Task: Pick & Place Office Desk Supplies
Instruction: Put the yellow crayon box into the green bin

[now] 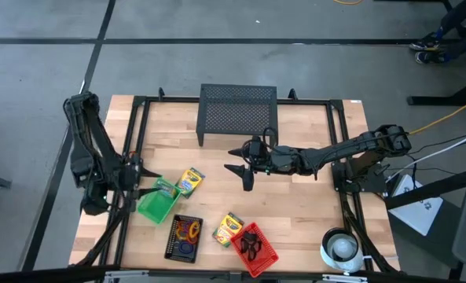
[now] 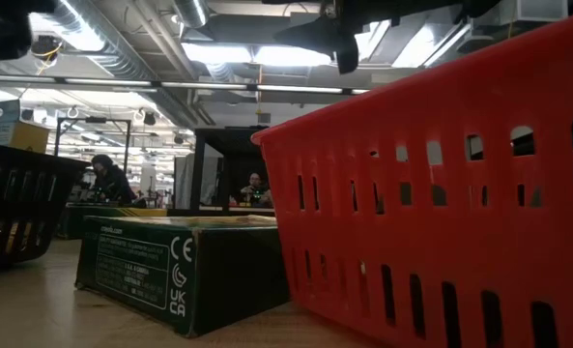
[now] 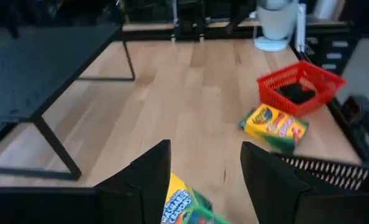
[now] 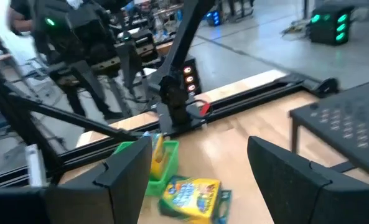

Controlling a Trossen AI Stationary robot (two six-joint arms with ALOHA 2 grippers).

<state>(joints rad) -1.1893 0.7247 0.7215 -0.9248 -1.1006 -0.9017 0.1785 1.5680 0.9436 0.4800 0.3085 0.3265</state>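
My left gripper [image 1: 138,191] hangs open at the table's left side, high above a green basket [image 1: 155,206] with a yellow crayon box [image 4: 158,152] standing in it. A second crayon box [image 3: 179,202] lies on the table and shows below and between the left fingers, untouched. A third crayon box [image 1: 228,229] lies flat near the front. A black tray [image 1: 183,237] holds coloured rings. A red basket [image 1: 256,250] holds black clips. My right gripper [image 1: 244,171] hovers open over the table's middle.
The black mesh stand [image 1: 237,114] stands at the far middle. A white roll [image 1: 343,247] sits at the near right corner. Bare wood lies between the stand and the baskets. A black frame rail [image 1: 142,134] borders the table.
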